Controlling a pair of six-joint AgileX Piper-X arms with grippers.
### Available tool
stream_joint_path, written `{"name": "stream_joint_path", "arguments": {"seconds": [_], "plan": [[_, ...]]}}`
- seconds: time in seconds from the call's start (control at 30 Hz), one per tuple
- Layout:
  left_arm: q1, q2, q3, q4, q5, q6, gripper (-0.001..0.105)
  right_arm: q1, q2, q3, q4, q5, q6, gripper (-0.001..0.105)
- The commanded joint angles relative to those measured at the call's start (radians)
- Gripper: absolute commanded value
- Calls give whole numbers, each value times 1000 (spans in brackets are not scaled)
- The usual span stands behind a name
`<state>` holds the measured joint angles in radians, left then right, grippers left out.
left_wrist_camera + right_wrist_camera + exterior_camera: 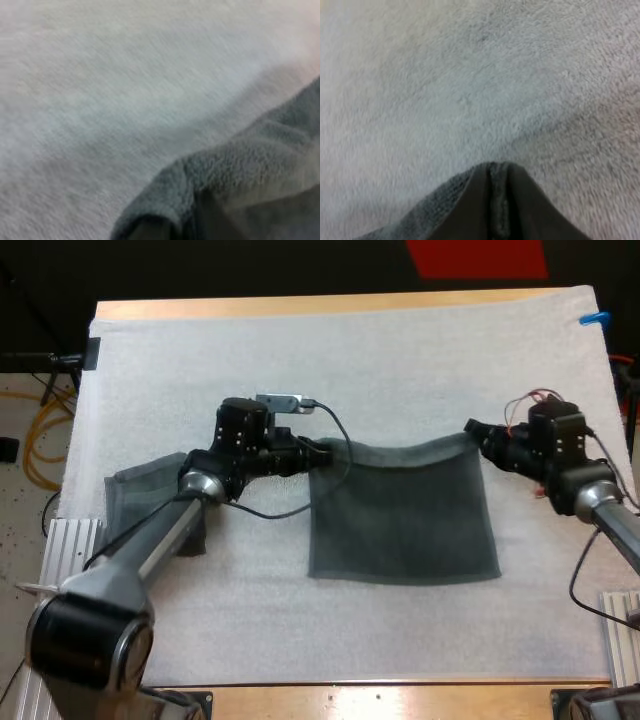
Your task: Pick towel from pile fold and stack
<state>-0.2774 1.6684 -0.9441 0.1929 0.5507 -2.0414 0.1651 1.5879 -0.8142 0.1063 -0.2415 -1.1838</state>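
A white mat (400,370) is being carried by the wooden table (400,702), and bare wood is being left showing along the far and near edges. A dark grey-green spread towel (405,515) is being borne near the mat's middle. A second towel (135,495) of the same colour is being borne at the mat's left side, apart from the first and partly being hidden by an arm.

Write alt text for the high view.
A dark grey-green towel lies spread on the white mat, its two far corners gripped by the left tool and the right tool. A second towel lies near the mat's left edge, partly under the left arm.
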Motion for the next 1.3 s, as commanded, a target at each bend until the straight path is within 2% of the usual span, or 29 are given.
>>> {"name": "stream_joint_path", "arguments": {"seconds": [0.0,0.13,0.2,0.27,0.33,0.37,0.43,0.53,0.6,0.73,0.87,0.97,1.07,1.2,1.27], "plan": [[10,13,0,-51,10,-3,0,3,14,-9,-51,6,15,0],[34,57,0,-110,10,-3,0,3,58,-9,-66,6,29,0],[40,66,0,-127,11,-3,0,3,70,-9,-68,4,29,6],[44,70,-3,-133,15,-3,3,3,75,-9,-77,-1,32,18],[44,71,-3,-135,15,-3,9,3,80,-9,-111,-10,50,42],[44,71,-3,-139,15,-3,12,2,82,-9,-132,-21,53,50],[44,71,-6,-158,20,-3,23,1,82,-10,-203,-54,59,66],[44,71,-35,-162,34,-3,36,1,82,-37,-264,-78,59,67],[44,70,-69,-161,69,-3,41,1,80,-74,-255,-80,56,67],[44,52,-153,-117,133,-3,42,1,53,-146,-195,-113,-7,67],[44,-9,-184,-88,131,49,42,1,-8,-196,-58,-108,-126,67],[44,-78,-184,-54,88,110,42,1,-77,-217,68,-73,-222,67],[44,-169,-184,53,30,203,42,1,-154,-218,152,-71,-285,67],[43,-290,-184,232,-45,359,42,3,-253,-218,267,-73,-329,56],[41,-336,-184,316,-64,404,42,3,-295,-218,325,-74,-332,49]]}}
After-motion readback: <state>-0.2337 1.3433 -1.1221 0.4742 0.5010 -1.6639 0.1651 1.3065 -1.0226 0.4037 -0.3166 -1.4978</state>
